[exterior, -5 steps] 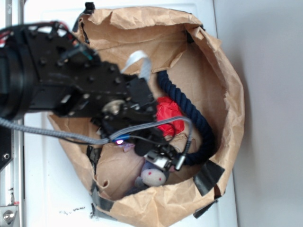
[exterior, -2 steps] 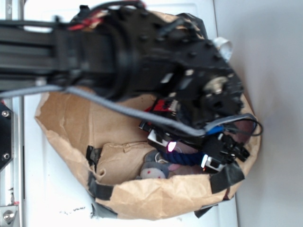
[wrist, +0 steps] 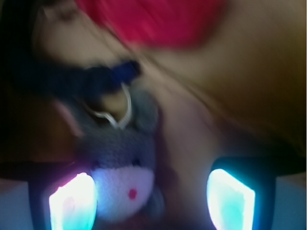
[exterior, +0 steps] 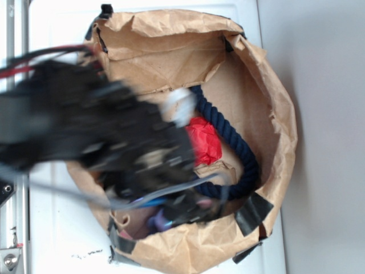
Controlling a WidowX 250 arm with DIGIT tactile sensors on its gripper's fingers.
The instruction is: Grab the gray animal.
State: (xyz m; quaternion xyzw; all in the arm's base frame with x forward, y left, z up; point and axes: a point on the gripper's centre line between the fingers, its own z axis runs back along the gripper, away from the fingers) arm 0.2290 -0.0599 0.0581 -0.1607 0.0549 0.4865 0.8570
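The gray animal [wrist: 120, 165] is a small gray plush with a pale muzzle and a red dot. In the wrist view it lies between my open gripper's [wrist: 151, 201] lit fingers, close against the left finger [wrist: 72, 201] and well apart from the right finger [wrist: 230, 199]. A metal ring [wrist: 115, 108] sits at its head. In the exterior view my blurred gripper [exterior: 188, 211] hangs low in the brown paper bag [exterior: 282, 114] near its front wall and hides most of the animal.
A red crumpled paper ball [exterior: 204, 141] lies in the bag's middle, just behind the gripper. A dark navy rope [exterior: 231, 137] curves along the right inner wall. Black tape patches [exterior: 254, 210] hold the bag's rim.
The arm swung from the bag's right side back to the left and front. The gripper now sits over the gray animal, jaws still apart. The frame is motion-blurred.
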